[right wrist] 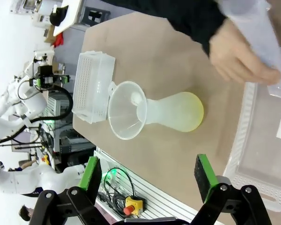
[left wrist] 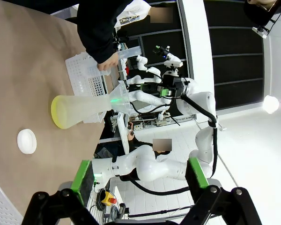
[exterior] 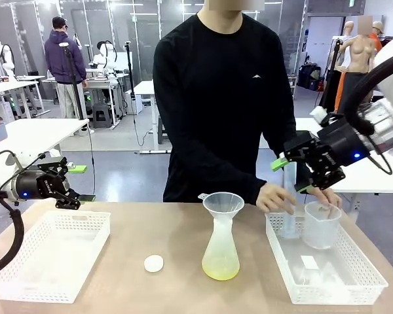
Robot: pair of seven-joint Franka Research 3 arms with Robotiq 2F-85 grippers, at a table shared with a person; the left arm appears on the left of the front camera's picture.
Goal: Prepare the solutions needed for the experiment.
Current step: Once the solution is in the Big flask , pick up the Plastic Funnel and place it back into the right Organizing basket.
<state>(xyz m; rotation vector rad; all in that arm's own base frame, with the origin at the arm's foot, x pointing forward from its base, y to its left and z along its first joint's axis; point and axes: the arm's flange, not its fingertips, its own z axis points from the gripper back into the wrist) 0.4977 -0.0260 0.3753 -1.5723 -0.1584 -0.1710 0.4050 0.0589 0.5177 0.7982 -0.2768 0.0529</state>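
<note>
Pooling yellow in the flask [exterior: 221,241], the solutions [exterior: 220,269] lie shallow

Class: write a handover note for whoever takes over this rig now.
Left gripper open, near the left white mesh basket. Right gripper open, beside the person's hands, which handle a clear cylinder and beaker in the right white mesh basket.
Done: shallow pale yellow solution in the frosted conical flask, clear funnel on top.
Left: probably further pouring; small white round cap lies loose.

Front camera faces the person [exterior: 223,98] across the desk [exterior: 177,229]; both wrist cameras, rolled sideways, share the middle flask [exterior: 221,252].
</note>
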